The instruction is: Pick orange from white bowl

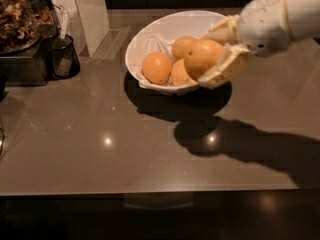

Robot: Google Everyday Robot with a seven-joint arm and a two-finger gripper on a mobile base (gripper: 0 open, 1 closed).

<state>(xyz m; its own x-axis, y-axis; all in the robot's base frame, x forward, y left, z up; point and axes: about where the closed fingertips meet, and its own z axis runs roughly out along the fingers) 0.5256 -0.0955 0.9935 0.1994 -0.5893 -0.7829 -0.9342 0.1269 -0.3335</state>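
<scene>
nearest us on the brown table [100,144] we see glints of light and the dark shadow [240,144] of the arm. over the near right rim of the white bowl [145,31] our gripper [206,57] hangs with its fingers [227,66] closed part-way around the orange [200,54], which sits clamped between them, in front of the three other oranges [156,67] lying inside the bowl. off to the left, a small black cup [62,59] stands well apart from the bowl.

Gripper [206,59], at the right rim of the white bowl [165,22]: matt, cream, rubbery-looking fingers [223,70] clasping the orange [199,53], whose skin is smooth with a faint sheen. White bowl: glossy, ceramic-looking. Countertop [125,149]: polished grey-brown, reflecting lamp spots.
</scene>
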